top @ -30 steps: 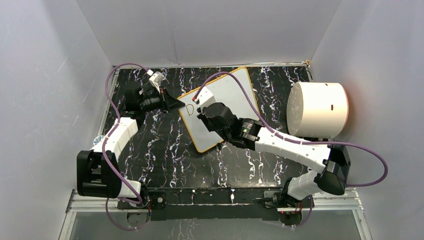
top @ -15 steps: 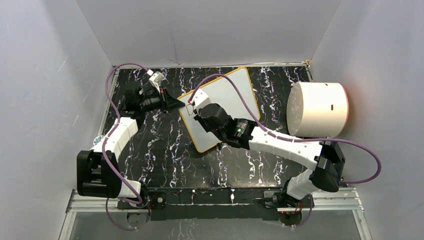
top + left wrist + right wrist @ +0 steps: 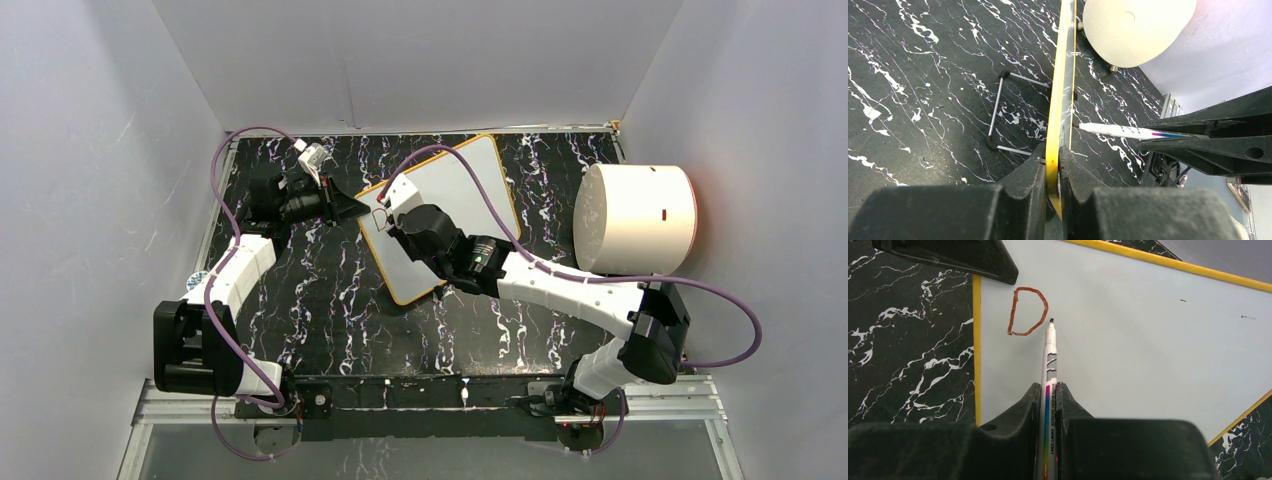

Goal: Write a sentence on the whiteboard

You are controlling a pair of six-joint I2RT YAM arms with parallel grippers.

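Here, left end effector [image 3: 1053,159] tight on the whiteboard [image 3: 1148,355] rim, right end effector [image 3: 1048,392] tight around a marker [image 3: 1049,352].

the work surface is a table top [image 3: 330,300] with a black finish veined in white, marble-like, matt, with little glare. three plain pale grey-white panels enclose it: a back wall [image 3: 400,60], a left wall [image 3: 90,150] and a right wall [image 3: 770,120]. the panels meet at straight seams in the two far corners. a thin light strip [image 3: 480,130] runs along the foot of the back wall. a metal rail [image 3: 430,400] borders the near edge of the table top. below the rail lies a greyish, glassy panel [image 3: 430,455]. lighting is soft and even; shadows on the walls are faint.
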